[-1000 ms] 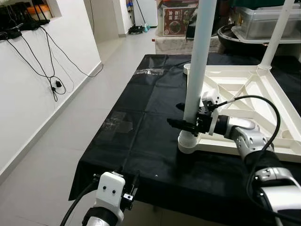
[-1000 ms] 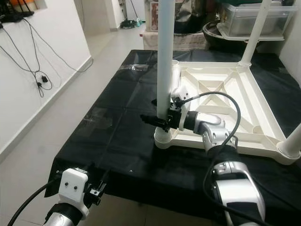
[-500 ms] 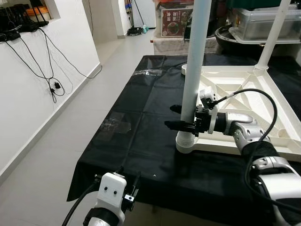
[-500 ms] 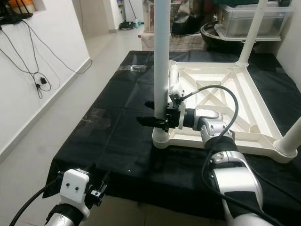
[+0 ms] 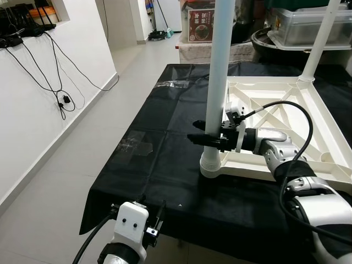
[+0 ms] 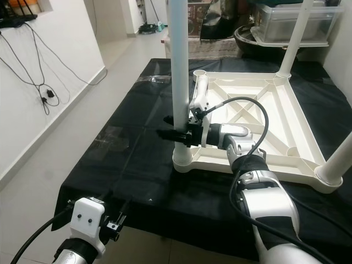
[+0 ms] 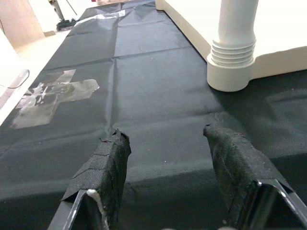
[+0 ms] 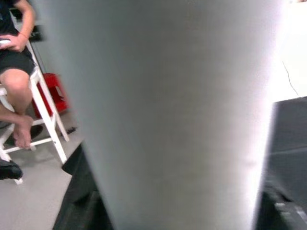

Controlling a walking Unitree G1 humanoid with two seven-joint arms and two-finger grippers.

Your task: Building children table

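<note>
while the white tabletop (image 5: 286, 110) lies upside down on the black-draped surface (image 5: 159, 137), the right claw (image 5: 204, 137) is clamped on a white leg (image 5: 215, 82) low down, one finger to each side. the leg stands upright in the corner socket (image 5: 211, 168) at the tabletop's 7 o'clock corner, its ribbed foot just above the socket collar. holding it low looks meant to keep the tall tube plumb and give purchase for pushing or twisting it home; whether it is fully seated cannot be told. in the right wrist view the leg (image 8: 177, 110) is pressed up close, and beyond it a person (image 8: 17, 72) sits on a white stool.

the left claw (image 7: 165, 158) hangs open past the surface's 6 o'clock edge, fingers spread and empty, aimed over bare cloth to the left of the socket (image 7: 232, 67) and well apart from it, so it lends no support.

two more legs are already up: one at the 1 o'clock corner (image 5: 320, 38), one at the 5 o'clock corner (image 6: 338, 159). the socket at 11 o'clock (image 6: 199, 73) looks bare.

open cloth lies from 8 to 10 o'clock of the held leg, with tape patches (image 5: 137, 146) on it. the socket sits near the 6 o'clock edge, so a hard sideways shove could slide the tabletop toward the drop.
</note>
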